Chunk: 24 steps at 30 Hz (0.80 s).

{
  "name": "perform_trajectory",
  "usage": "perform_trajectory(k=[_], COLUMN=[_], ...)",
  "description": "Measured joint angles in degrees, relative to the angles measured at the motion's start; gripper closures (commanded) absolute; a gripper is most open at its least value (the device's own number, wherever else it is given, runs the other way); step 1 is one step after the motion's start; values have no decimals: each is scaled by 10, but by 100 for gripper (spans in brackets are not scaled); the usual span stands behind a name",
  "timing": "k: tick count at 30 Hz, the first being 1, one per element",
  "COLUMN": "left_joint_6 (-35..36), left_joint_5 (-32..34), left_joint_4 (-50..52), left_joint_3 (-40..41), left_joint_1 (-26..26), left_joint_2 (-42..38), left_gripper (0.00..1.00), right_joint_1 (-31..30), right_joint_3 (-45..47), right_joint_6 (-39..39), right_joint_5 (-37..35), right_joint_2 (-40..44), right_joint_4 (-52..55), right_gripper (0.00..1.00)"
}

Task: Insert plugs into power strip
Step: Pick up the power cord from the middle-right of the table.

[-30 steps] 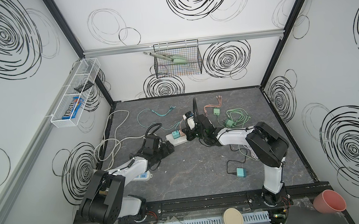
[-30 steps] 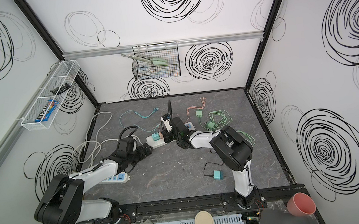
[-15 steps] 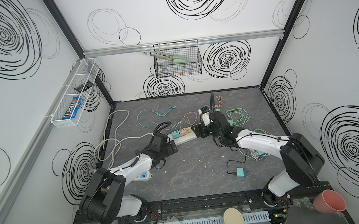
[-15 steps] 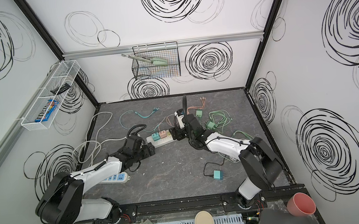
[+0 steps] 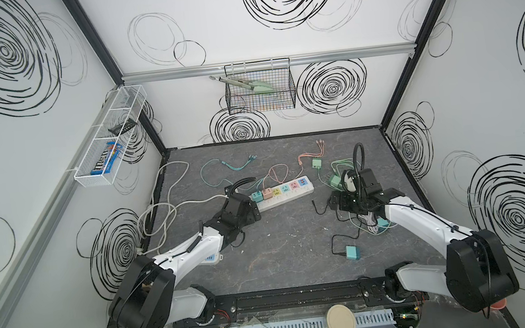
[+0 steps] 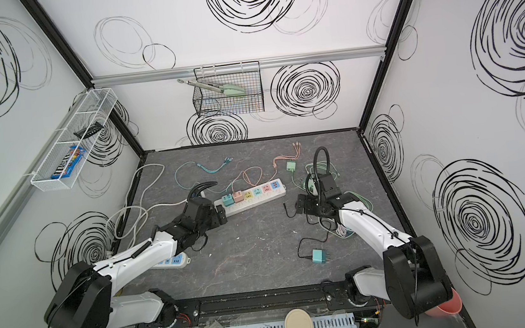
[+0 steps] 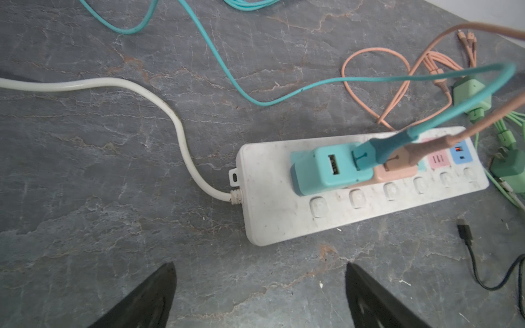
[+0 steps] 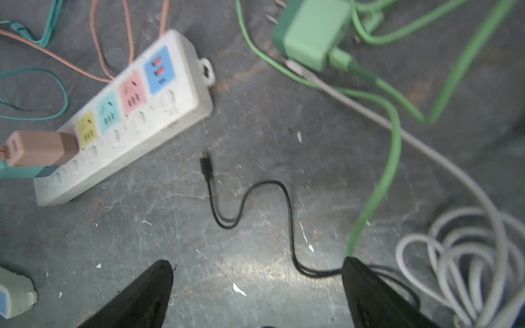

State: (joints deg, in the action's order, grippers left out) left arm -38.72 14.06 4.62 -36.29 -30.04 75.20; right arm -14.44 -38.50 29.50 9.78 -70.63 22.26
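Seeing, in a top view, the long white plastic power strip (image 5: 289,198) lying centrally on the grey marbled table (image 5: 279,246) and a boxy teal plug (image 5: 353,252) loose near its front edge. Showing, in the left wrist view, the left gripper (image 7: 260,267) gaping, empty. Showing, in the right wrist view, the right gripper (image 8: 257,262) gaping, empty, near a mint-green plug (image 8: 309,37): probably light, rigid, slick, best pinching flat sides.
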Motion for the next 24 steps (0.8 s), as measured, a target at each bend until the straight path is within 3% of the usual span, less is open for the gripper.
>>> perform_trajectory(k=[8, 13, 24], left_joint_6=[0, 0, 4], left_joint_5=[-1, -1, -22], left_joint_4=[-2, -4, -22], left_joint_3=[0, 4, 20], left_joint_1=[1, 4, 19], left_joint_2=[0, -3, -7], left_gripper=[4, 4, 4], right_joint_1=[69, 147, 158], right_joint_3=[59, 78, 78], right_joint_6=[47, 50, 45], right_joint_5=[33, 110, 143], right_joint_2=[11, 18, -73], right_joint_4=[39, -11, -152], right_gripper=[3, 1, 29])
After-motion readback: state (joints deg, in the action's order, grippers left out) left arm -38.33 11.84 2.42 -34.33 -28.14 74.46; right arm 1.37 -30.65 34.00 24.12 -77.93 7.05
